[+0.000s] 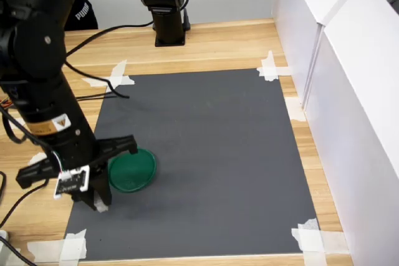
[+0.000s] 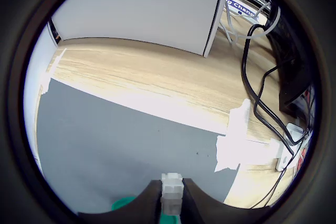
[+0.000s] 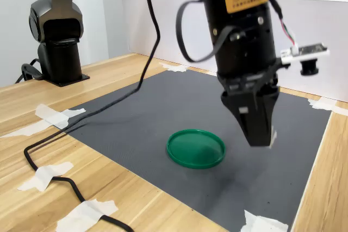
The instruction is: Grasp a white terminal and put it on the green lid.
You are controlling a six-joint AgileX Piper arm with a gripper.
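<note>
pictured low in the wrist view: terminal (image 2: 171, 188) pinched between closed fingers (image 2: 171, 211), lifted beside lid (image 3: 196, 148) at the second exterior view's centre. could miss or bounce off the rim if released off-centre.

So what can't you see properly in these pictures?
- First exterior view: the tiny white plastic terminal block is partly hidden behind the black gripper.
- Wrist view: the flat round dark-green plastic lid is mostly cut off by the lens edge and a finger.
- Second exterior view: gripper fingers hide most of the block.
</note>
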